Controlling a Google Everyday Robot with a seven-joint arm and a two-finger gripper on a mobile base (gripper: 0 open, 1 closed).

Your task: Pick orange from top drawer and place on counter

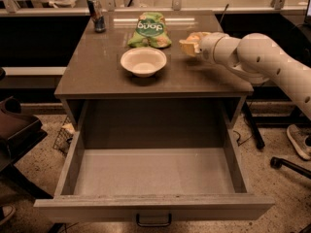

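Note:
The top drawer point(155, 171) is pulled fully out, and its grey floor is bare. Its dark pull handle point(153, 221) shows at the bottom edge. My gripper point(190, 43) reaches in from the right and hangs just above the right rear part of the counter point(97, 72). Its pale fingers point(186, 45) are closed around a small orange-coloured thing, the orange point(196, 37), which is mostly hidden by them.
On the counter are a white bowl point(143, 61) at the middle, a green snack bag point(149, 29) behind it and a dark can point(96, 13) at the back left. A black chair point(14, 125) stands at the left, and chair legs point(286, 164) lie on the floor at the right.

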